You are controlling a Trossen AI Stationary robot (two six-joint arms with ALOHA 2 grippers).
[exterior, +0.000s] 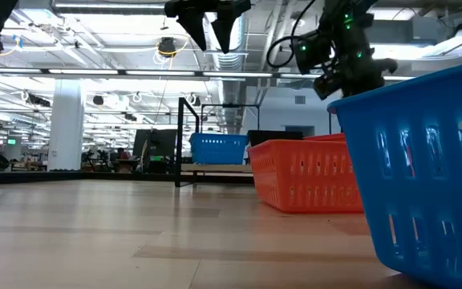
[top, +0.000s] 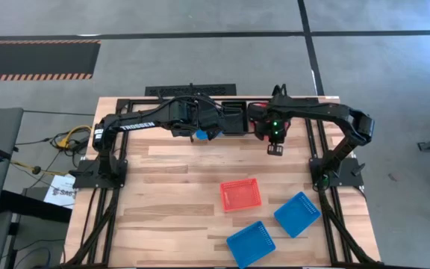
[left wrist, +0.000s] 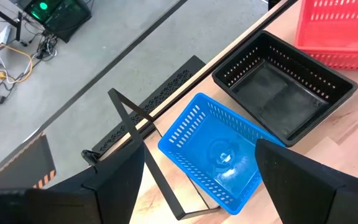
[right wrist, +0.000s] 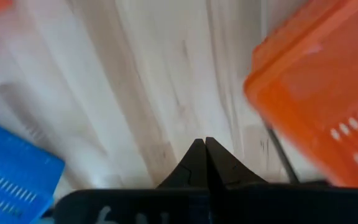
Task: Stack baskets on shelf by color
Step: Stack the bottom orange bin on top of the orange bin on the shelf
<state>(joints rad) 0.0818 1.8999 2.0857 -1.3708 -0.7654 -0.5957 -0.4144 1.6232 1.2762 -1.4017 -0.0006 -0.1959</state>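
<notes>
Near edge: two blue baskets [top: 250,243], one cut off in low view, then a red basket [top: 240,194]. Right gripper [top: 275,149] pinched shut, empty. Left gripper [top: 200,135] wide apart, empty, over blue basket on shelf [left wrist: 135,127]; arms hide shelf from above.

Both arms are matte black, built of chunky angular links on black plates bolted to the black frame at either side of the counter [top: 178,187]. The left arm [top: 136,123] carries white TROSSEN lettering on its long link. The right arm [top: 327,112] shows green indicator lights near its wrist. Black cables loop beside the wrists. Each arm's fingers are dark, flat and wedge-shaped.
</notes>
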